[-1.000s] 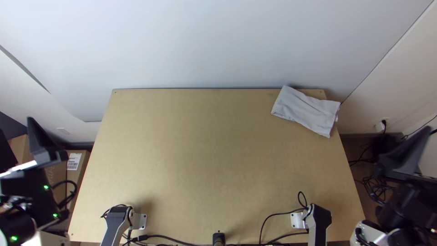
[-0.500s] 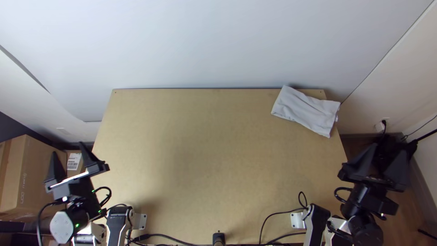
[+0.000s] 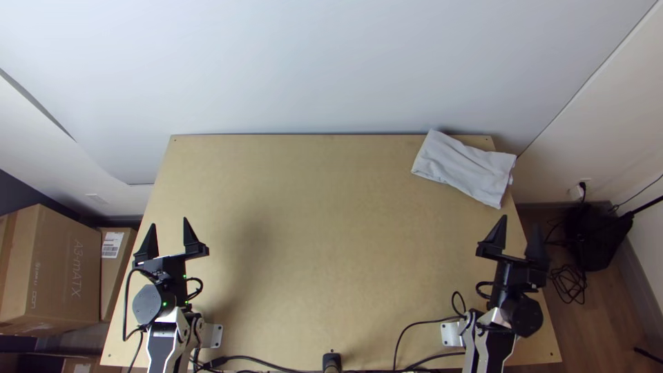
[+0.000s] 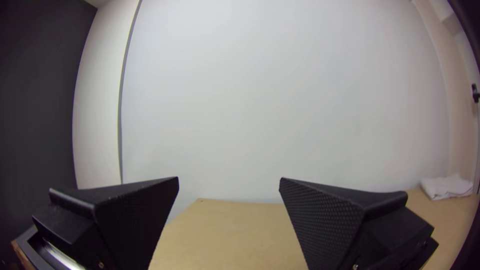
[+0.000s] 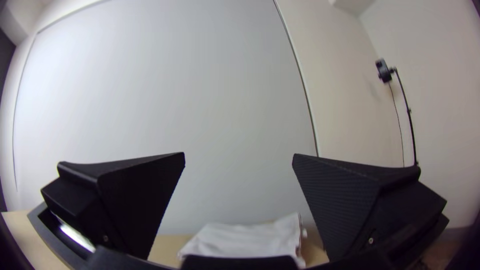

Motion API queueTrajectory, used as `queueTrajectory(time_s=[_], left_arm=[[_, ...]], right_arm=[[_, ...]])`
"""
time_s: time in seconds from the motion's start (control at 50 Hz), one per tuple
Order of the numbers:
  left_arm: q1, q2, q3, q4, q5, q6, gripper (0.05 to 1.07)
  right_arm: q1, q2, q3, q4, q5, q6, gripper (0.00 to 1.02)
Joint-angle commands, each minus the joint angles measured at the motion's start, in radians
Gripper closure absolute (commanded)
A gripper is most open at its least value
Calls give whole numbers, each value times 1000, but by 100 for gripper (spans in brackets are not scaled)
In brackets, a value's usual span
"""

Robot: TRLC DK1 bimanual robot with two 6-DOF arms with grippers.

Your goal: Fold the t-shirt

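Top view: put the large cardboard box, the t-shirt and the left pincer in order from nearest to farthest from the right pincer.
From the right pincer:
1. T-shirt, at the table's far right corner.
2. Left pincer, across the table, by its left edge.
3. Large cardboard box, off the table's left side.

There are two pincers, left (image 3: 168, 222) and right (image 3: 520, 222), one t-shirt (image 3: 464, 168) and one table (image 3: 311, 207).
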Motion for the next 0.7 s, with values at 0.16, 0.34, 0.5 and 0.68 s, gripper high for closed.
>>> queueTrajectory(time_s=[0.16,0.34,0.5,0.68], left_arm=[[-55,-12,-49,-48,30,-184,10],[-86,-7,-47,-192,31,-181,10],[-77,-7,-49,-192,31,-178,10],[-75,-7,-49,-192,31,-178,10]], right_arm=[[7,-6,-19,-249,36,164,3],[-17,-4,-15,-404,42,162,3],[-36,-3,-15,-407,48,124,3],[-34,-3,-15,-407,48,124,3]])
